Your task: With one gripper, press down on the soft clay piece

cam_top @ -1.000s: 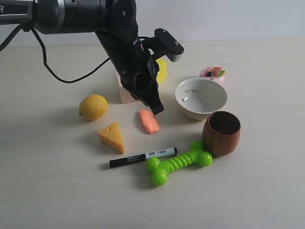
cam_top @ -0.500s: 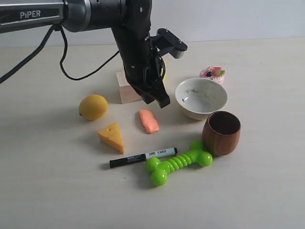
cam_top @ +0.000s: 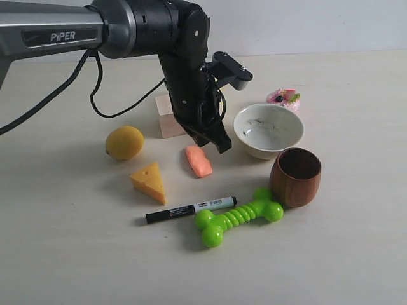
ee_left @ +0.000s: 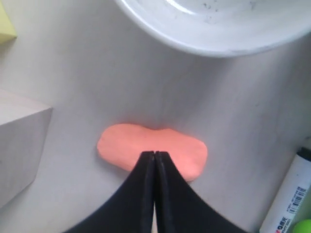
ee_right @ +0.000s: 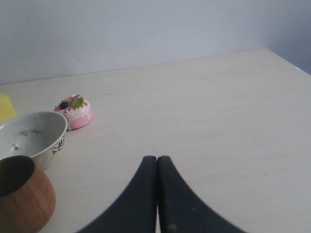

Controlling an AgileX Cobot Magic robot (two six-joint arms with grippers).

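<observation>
The soft clay piece [cam_top: 199,161] is a salmon-orange oblong lump lying flat on the table between the cheese wedge and the white bowl. My left gripper [cam_top: 222,146] is shut, fingers pressed together, and hangs just above the clay's far end, a little toward the bowl. In the left wrist view the shut fingertips [ee_left: 154,154] overlap the clay [ee_left: 131,145], covering part of its near edge; I cannot tell whether they touch it. My right gripper [ee_right: 156,158] is shut with nothing in it, over bare table away from the clay; it does not show in the exterior view.
A white bowl [cam_top: 268,130], brown wooden cup [cam_top: 296,177] and pink cake toy [cam_top: 283,98] stand to the right. A lemon [cam_top: 124,142], cheese wedge [cam_top: 149,182], wooden block [cam_top: 168,117], black marker [cam_top: 191,209] and green bone toy [cam_top: 236,217] surround the clay.
My left arm has swung right and come back down, so the shut fingertips now sit slightly further right over the clay's far end. The clay has not moved.
</observation>
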